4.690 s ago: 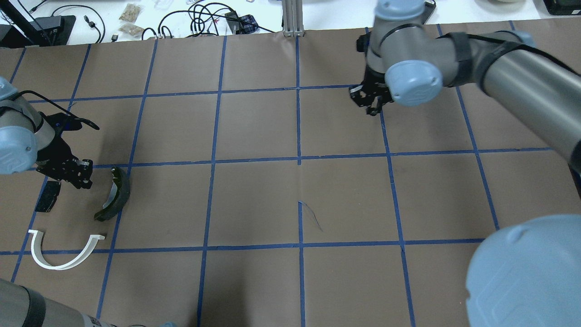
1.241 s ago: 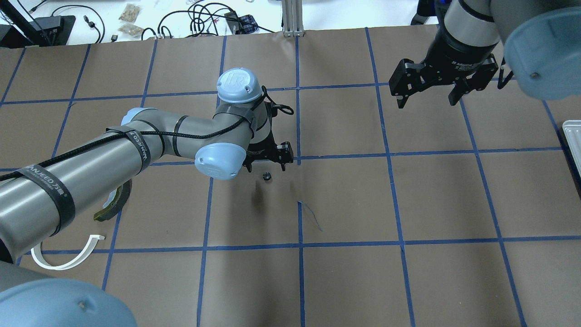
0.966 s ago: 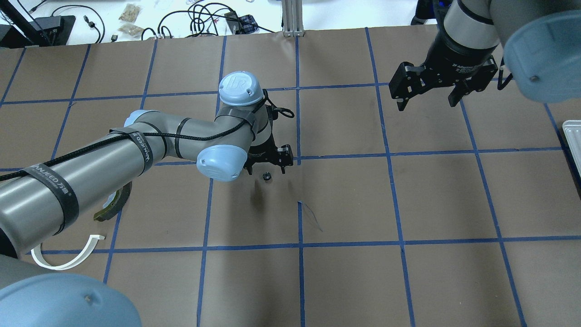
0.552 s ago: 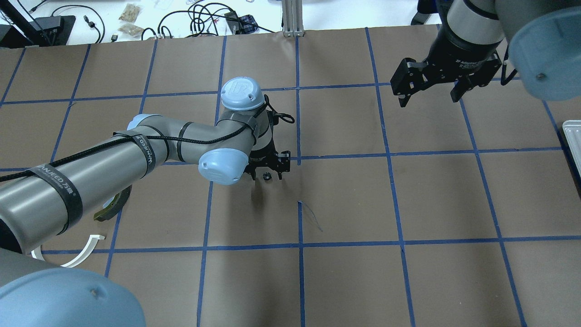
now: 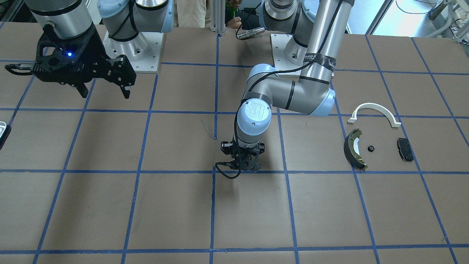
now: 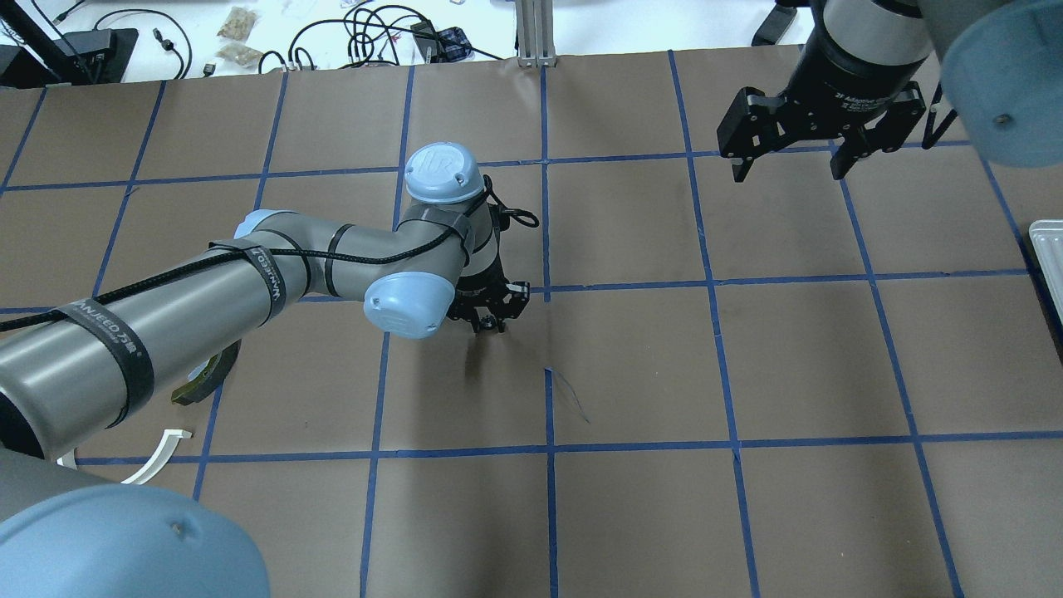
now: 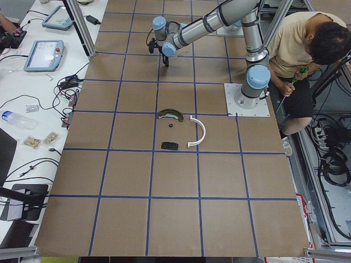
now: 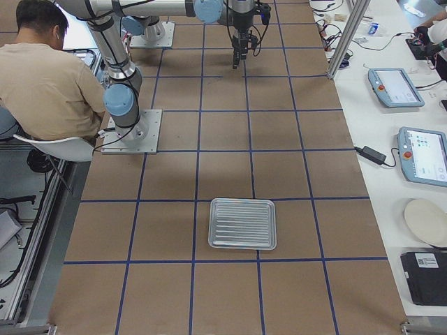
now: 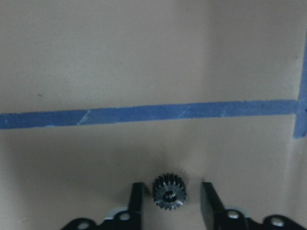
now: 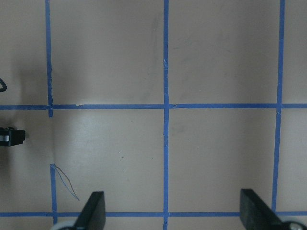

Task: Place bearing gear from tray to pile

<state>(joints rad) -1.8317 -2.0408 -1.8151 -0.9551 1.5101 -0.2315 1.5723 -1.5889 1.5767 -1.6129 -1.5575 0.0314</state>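
A small black toothed bearing gear (image 9: 169, 191) lies on the brown paper near the table's middle. My left gripper (image 9: 170, 202) is low over it and has just closed on it, with one finger on each side of the gear. The gripper all but hides it in the overhead view (image 6: 490, 320) and the front view (image 5: 242, 168). The pile lies at my left: a white arc bracket (image 5: 373, 110), a dark brake shoe (image 5: 353, 148) and a black pad (image 5: 405, 149). My right gripper (image 6: 789, 173) is open and empty at the far right.
A small black part (image 5: 371, 148) lies between the brake shoe and the pad. The metal tray (image 8: 242, 223) sits at my right end of the table, its edge showing in the overhead view (image 6: 1048, 249). A seated person (image 8: 49, 77) is behind the robot bases.
My left arm came from the pile to the table's middle and lowered, and its fingers closed on the gear. My right gripper moved off to the far right, open.
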